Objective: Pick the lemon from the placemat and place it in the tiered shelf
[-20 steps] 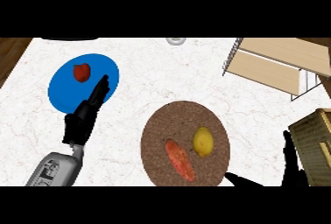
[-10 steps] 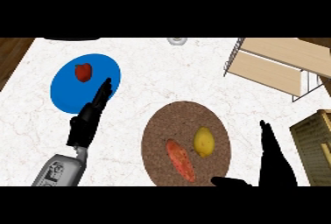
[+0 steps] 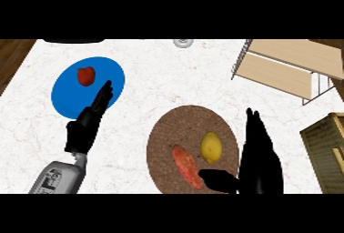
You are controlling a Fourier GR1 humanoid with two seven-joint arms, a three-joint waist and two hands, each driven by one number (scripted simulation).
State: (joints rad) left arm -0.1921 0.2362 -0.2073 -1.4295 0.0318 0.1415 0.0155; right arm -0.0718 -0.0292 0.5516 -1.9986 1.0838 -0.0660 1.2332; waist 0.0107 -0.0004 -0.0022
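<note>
1. Where the brown round placemat (image 3: 191, 136) lies on the white marbled counter (image 3: 174, 86), the yellow lemon (image 3: 211, 147) is seen resting on it, right of centre, with nothing holding it.
2. Just left of the lemon, an orange-red elongated item (image 3: 186, 166) is laid on the same mat; its kind cannot be made out.
3. The right hand (image 3: 259, 157) is shown at the mat's right edge, fingers straight and pointing up the view, thumb (image 3: 218, 179) spread out over the mat below the lemon; whether it touches the lemon cannot be told, and its wrist is cut off at the lower edge.
4. The left hand (image 3: 87, 125) is held with straight fingers whose tips overlap the lower right edge of a blue plate (image 3: 70, 93), on which a small red item (image 3: 85, 76) sits.
5. The tiered shelf (image 3: 289, 68) is seen at the upper right, partly cut off.
6. A wooden crate (image 3: 327, 152) is cut off at the right edge.
7. A small grey round thing (image 3: 182, 43) at the top edge cannot be identified.
</note>
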